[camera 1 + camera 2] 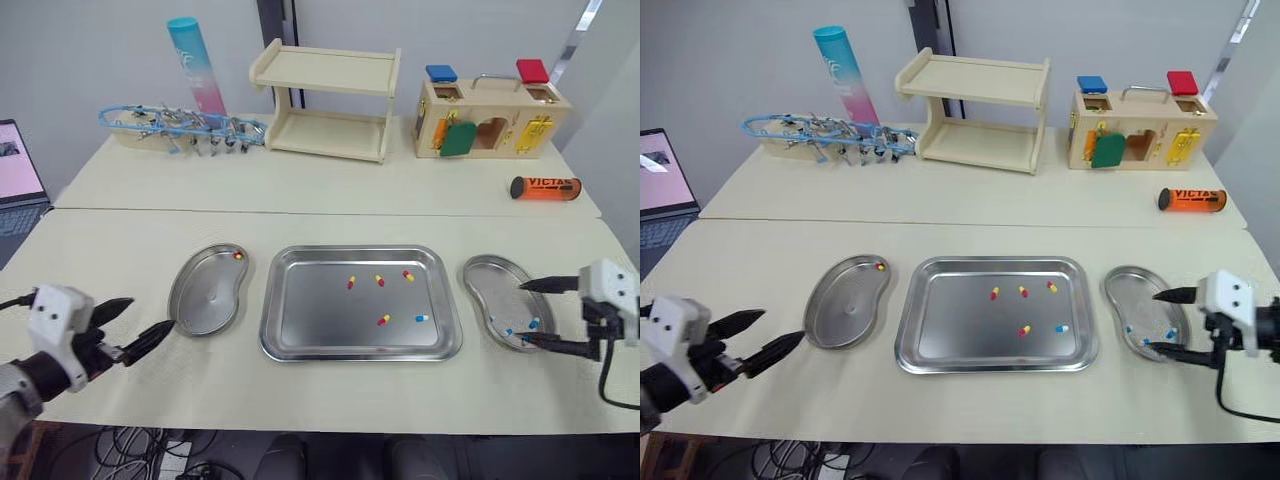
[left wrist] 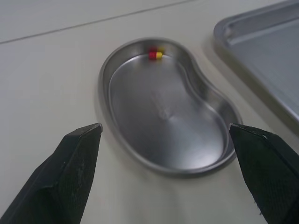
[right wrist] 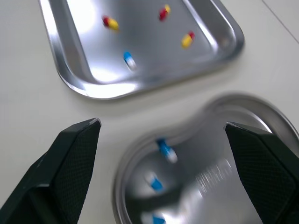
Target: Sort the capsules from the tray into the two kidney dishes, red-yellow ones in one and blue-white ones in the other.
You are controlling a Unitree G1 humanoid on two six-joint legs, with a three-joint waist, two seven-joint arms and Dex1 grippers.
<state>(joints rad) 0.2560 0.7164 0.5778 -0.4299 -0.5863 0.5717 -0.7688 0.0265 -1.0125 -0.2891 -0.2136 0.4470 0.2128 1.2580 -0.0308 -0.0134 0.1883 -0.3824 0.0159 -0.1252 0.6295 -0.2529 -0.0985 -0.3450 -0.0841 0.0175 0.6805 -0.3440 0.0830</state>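
back of bench: wooden shelf (image 1: pixel 330 100), a wooden latch box (image 1: pixel 490 122), an orange tube (image 1: pixel 545 188), a blue rack of clips (image 1: pixel 180 125) and a tall cyan-pink tube (image 1: pixel 195 62). All of it is well apart from the tray. A laptop (image 1: pixel 18 165) sits off the left edge.
tray (image 1: pixel 272 300): middle of the bench, between the two dishes. It holds four red-yellow capsules (image 1: pixel 380 280) and one blue-white capsule (image 1: pixel 421 318).
left kidney dish (image 1: pixel 205 295): just beside the tray, with one red-yellow capsule (image 2: pixel 155 54) at its far rim.
right kidney dish (image 1: pixel 485 280): blue-white capsules (image 3: pixel 165 149) at its near end. Looks like four, but the last one is cut off at the frame edge.
left pincer (image 1: pixel 150 314): low over the bench just left of the left kidney dish and pointing at it, fingers spread wide.
right pincer (image 1: pixel 522 312): reaches in from the right over the near half of the right kidney dish, fingers wide apart.
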